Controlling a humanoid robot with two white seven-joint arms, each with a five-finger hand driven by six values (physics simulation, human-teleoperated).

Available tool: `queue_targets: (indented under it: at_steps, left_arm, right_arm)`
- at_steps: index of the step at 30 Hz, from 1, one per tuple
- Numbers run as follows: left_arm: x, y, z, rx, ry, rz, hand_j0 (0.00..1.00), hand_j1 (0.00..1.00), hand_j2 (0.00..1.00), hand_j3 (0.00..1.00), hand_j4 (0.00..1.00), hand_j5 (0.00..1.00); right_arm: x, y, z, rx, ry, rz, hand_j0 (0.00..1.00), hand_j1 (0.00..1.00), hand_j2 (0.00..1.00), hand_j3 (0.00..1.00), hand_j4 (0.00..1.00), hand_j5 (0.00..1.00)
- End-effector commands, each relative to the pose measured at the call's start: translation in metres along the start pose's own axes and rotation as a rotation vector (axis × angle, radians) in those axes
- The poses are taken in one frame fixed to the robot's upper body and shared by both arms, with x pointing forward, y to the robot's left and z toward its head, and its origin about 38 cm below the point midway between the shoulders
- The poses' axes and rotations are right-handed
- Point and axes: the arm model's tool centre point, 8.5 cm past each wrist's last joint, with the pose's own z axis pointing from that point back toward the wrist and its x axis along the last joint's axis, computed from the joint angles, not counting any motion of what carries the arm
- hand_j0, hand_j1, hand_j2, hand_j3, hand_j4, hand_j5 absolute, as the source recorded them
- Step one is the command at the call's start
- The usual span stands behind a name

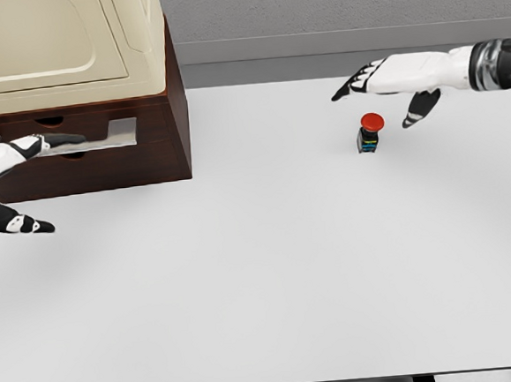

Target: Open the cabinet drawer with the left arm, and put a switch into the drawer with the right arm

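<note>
A dark brown cabinet with a cream top stands at the table's back left. Its drawer front shows a pale grey panel and dark handle recesses. My left hand is in front of the drawer at the left edge, open, with its fingers reaching toward the handle and the thumb low. The switch, a small dark block with a red round button, stands upright on the table at the right. My right hand hovers just above and behind it, open, palm down, not touching it.
The white table spreads across the view, with its front edge near the bottom. A grey wall runs behind. A cream appliance-like lid sits on the cabinet.
</note>
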Motion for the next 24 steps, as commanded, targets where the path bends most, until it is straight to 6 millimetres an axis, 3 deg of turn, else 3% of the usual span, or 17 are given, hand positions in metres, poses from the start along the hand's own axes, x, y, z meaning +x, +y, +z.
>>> queue_targets:
  at_steps: [1, 10, 24]
  left_arm:
    - [0.001, 0.003, -0.001, 0.01, -0.005, 0.0, 1.0, 1.0, 1.0, 1.0, 1.0, 1.0]
    - [0.003, -0.003, -0.018, 0.015, -0.051, 0.008, 1.0, 1.0, 1.0, 1.0, 1.0, 1.0]
    - [-0.017, 0.0, -0.009, 0.028, 0.009, 0.012, 1.0, 1.0, 1.0, 1.0, 1.0, 1.0]
  right_arm:
    - [0.005, -0.002, -0.011, -0.002, -0.019, -0.003, 1.0, 1.0, 1.0, 1.0, 1.0, 1.0]
    - [-0.024, 0.024, -0.001, 0.081, 0.082, -0.044, 1.0, 1.0, 1.0, 1.0, 1.0, 1.0]
    - [-0.011, 0.019, -0.022, 0.072, 0.037, -0.038, 1.0, 1.0, 1.0, 1.0, 1.0, 1.0]
